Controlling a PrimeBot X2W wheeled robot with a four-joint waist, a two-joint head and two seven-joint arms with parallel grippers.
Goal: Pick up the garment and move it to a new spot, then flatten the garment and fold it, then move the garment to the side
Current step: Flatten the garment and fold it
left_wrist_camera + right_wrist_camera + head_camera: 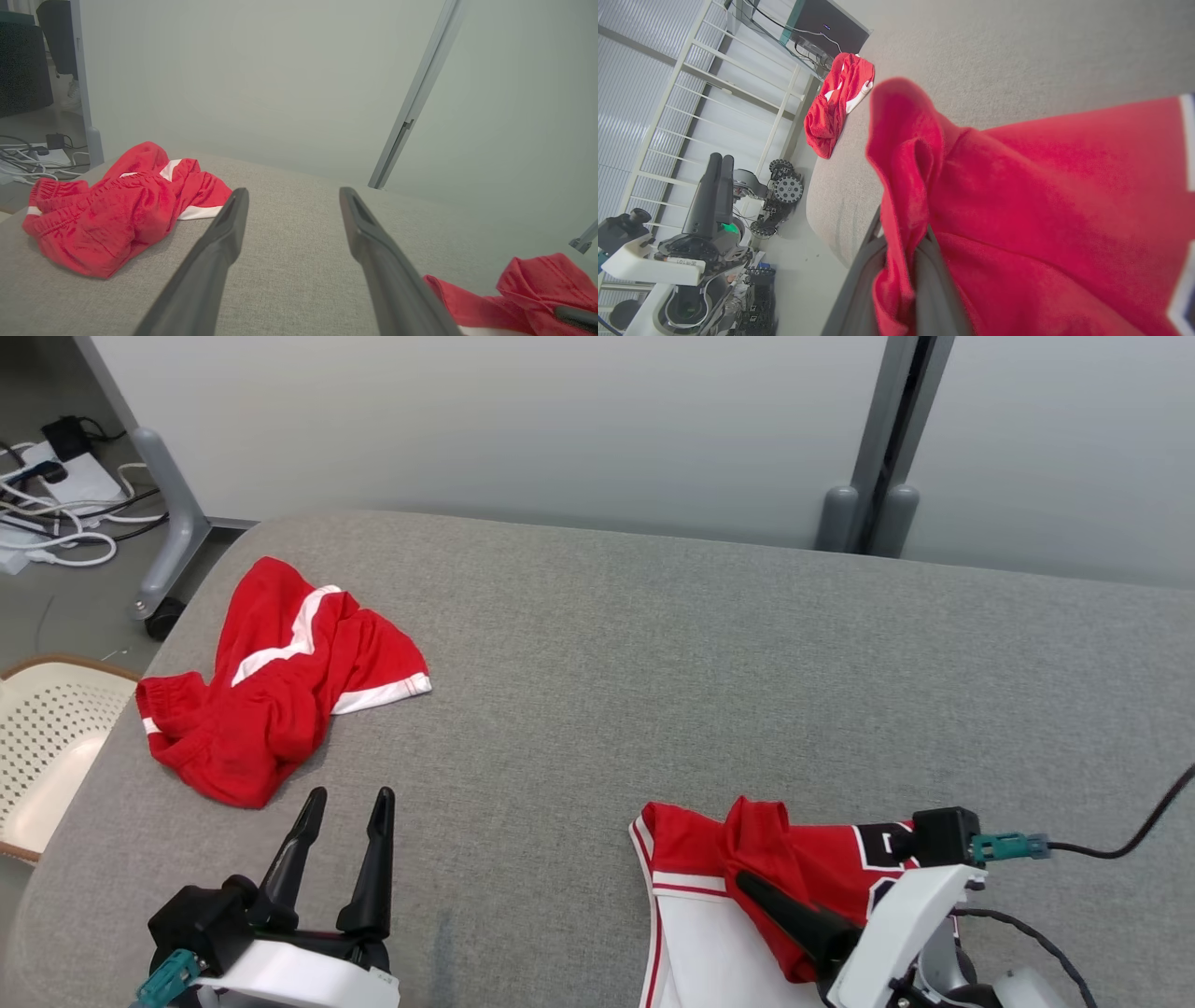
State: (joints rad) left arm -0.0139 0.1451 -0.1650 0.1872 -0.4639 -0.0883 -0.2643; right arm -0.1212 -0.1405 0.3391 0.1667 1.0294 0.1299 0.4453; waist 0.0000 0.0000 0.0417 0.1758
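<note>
I'm on the folding: right gripper (747,881) jaws pinch the jersey (822,870), left gripper (349,795) jaws wide and empty; next needs a clean release.

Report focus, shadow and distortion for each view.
Head view: soft even light, sharp, faint shadow beside the red shorts. Left wrist view: fingers slightly soft up close, shorts crisp. Right wrist view: scene tilted, jersey blurred near the lens.
</note>
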